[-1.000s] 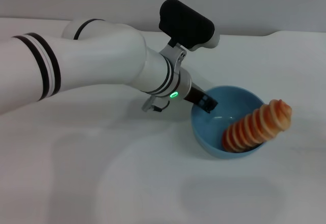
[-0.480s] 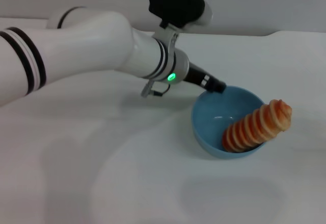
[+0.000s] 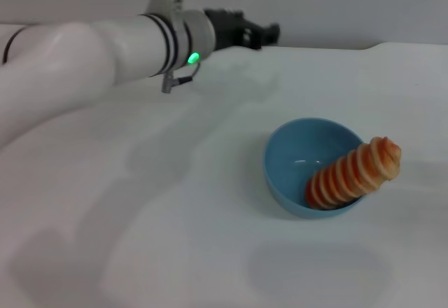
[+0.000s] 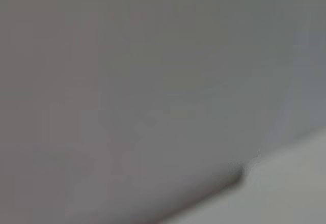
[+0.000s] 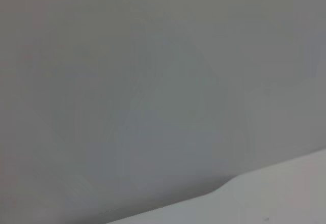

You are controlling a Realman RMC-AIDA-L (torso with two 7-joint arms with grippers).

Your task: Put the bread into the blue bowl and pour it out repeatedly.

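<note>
Your bread (image 3: pixel 353 173) leans in the right of the blue bowl (image 3: pixel 297 155), its far end poking over the rim, on the white surface (image 3: pixel 140 224). It looks a light, stiff ridged toy, likely slick; take it across the raised end, or tip the bowl by its left rim. A second ago the left end effector (image 3: pixel 269 33) dipped inside the bowl's left wall; now it hangs far left, well clear and carrying nothing, though you cannot tell its finger state. The right arm is unseen.
</note>
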